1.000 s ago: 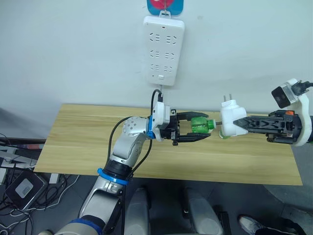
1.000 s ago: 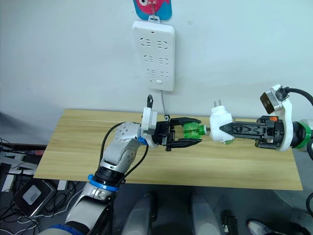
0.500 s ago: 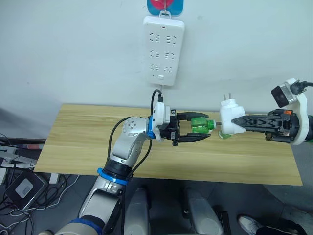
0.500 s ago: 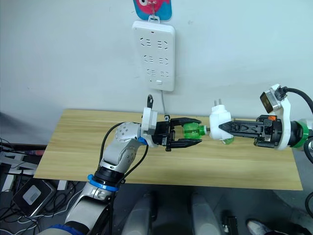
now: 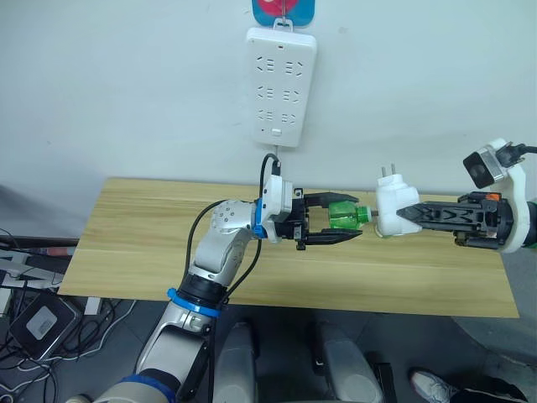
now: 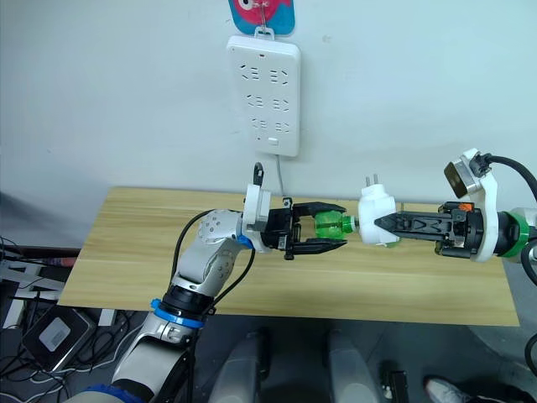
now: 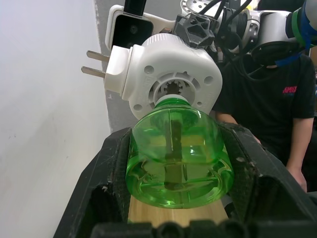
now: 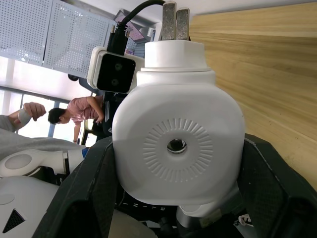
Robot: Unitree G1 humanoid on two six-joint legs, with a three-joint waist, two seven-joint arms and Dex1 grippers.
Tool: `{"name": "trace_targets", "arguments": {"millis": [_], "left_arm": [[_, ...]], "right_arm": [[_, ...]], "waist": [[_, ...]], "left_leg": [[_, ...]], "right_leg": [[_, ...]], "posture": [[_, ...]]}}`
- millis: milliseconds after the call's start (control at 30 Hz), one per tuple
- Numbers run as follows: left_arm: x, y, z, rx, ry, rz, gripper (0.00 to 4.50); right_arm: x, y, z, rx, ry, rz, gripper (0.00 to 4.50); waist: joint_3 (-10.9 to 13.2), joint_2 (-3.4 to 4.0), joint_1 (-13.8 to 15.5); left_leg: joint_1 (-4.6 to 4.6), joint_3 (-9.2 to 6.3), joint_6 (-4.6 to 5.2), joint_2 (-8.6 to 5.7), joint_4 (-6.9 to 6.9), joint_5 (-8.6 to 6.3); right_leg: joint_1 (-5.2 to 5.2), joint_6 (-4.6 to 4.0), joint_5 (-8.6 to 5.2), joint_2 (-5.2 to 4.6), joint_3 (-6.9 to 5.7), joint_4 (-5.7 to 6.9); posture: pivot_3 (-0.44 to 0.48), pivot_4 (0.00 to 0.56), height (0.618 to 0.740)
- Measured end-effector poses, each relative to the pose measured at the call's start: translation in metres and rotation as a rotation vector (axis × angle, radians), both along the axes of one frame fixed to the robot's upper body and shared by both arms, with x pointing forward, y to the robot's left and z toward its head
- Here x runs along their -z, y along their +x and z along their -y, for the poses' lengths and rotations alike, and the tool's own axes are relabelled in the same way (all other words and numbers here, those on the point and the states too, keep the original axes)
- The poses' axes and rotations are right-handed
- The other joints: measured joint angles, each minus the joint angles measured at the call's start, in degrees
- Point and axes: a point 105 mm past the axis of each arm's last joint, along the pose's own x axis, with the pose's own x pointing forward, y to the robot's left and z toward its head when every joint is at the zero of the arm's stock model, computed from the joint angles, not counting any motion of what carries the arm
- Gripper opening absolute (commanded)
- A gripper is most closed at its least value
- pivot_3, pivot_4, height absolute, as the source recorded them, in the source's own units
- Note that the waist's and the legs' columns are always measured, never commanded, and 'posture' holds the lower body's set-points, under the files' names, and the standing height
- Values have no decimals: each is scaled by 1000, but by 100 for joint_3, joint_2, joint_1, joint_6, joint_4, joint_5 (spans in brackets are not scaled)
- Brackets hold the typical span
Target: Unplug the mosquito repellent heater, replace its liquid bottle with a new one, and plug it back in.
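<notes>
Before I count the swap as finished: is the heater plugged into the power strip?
No: the heater is held off the power strip by the right gripper, prongs bare.

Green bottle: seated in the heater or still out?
Not seated: the green bottle's neck is still short of the heater's round opening; the bare wick shows in the gap.

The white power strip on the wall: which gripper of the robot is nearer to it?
Left. The left gripper, shut on the green bottle, sits just below the power strip. The right gripper, shut on the heater, is farther off to the robot's right.
</notes>
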Motion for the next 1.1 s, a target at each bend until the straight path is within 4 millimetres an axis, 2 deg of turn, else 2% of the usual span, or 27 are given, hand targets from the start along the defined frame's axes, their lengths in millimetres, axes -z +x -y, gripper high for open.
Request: {"name": "trace_targets", "arguments": {"millis": [567, 800, 1100], "left_arm": [[-1, 0, 5, 4, 3, 26, 2265], [4, 2, 4, 0, 19, 39, 2265], [2, 4, 0, -17, 0, 50, 2265]], "right_arm": [[3, 5, -12, 6, -20, 35, 2966], [4, 5, -17, 24, -104, 83, 2966], [-2, 7, -23, 27, -123, 137, 2966]], "waist": [[0, 0, -2], [0, 0, -5], [0, 0, -10]], "left_leg": [[-1, 0, 0, 0, 1, 0], [-1, 0, 0, 0, 1, 0], [-1, 0, 0, 1, 1, 0]], "right_leg": [[0, 0, 0, -1, 0, 1], [0, 1, -1, 0, 0, 1], [0, 1, 0, 0, 0, 1]], "posture": [[-115, 318, 740], [-124, 319, 740], [-125, 319, 740]]}}
